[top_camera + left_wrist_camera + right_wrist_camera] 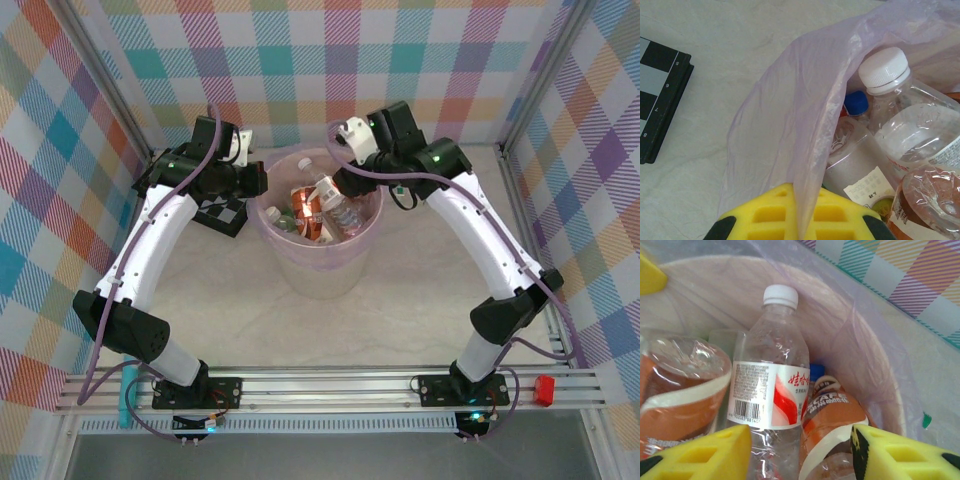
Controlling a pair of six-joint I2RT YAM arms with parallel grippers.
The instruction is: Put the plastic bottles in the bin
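The pale pink bin (318,262) stands mid-table, lined with a lilac bag (790,125). Several plastic bottles lie inside it. A clear bottle with a white cap and red-and-white label (771,385) rests between two orange-labelled bottles (832,415) (680,390), with a blue cap (816,371) behind. My left gripper (799,210) sits at the bin's left rim (262,195), its yellow pads shut on the bag's edge. My right gripper (801,440) hangs open over the bin's mouth, with the clear and orange bottles below the gap. In the left wrist view, the white-capped bottle (900,110) lies uppermost.
A black-and-white checkerboard (222,212) lies flat just left of the bin, under the left arm. The plaid walls and aluminium posts close in the table on three sides. A red block (544,390) sits on the front rail at right.
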